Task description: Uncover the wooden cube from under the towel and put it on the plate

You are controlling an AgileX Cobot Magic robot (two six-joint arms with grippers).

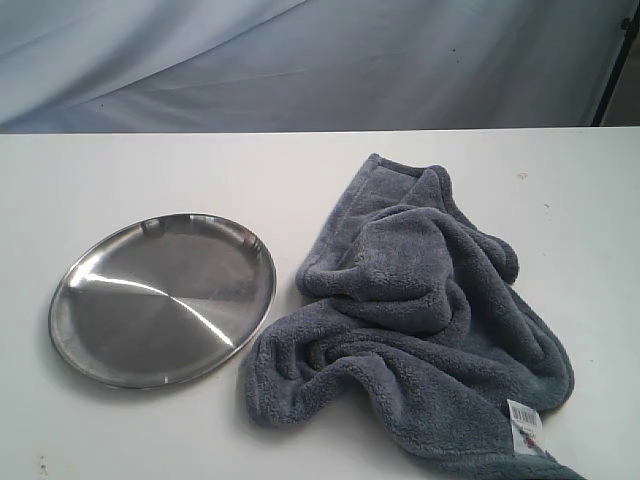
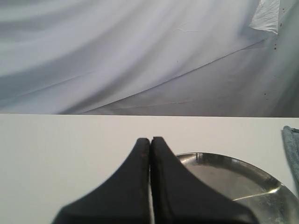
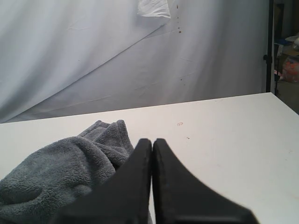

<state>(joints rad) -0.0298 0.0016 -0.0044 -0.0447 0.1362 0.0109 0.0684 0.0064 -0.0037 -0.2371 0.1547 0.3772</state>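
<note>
The blue-grey plush towel (image 1: 420, 320) lies crumpled on the right of the white table, its white barcode tag (image 1: 525, 428) at the near right corner. It humps up in the middle; the wooden cube is hidden. The shiny steel plate (image 1: 163, 298) sits empty to the towel's left. Neither gripper shows in the exterior view. My left gripper (image 2: 151, 139) is shut with nothing in it, the plate (image 2: 243, 179) just beyond it. In the right wrist view my right gripper (image 3: 152, 141) is also shut and empty, beside the towel (image 3: 60, 172).
A white table (image 1: 120, 180) carries everything, its far edge against a pale draped cloth backdrop (image 1: 300, 60). A dark stand pole (image 1: 610, 60) rises at the far right. Bare tabletop lies around the plate and behind the towel.
</note>
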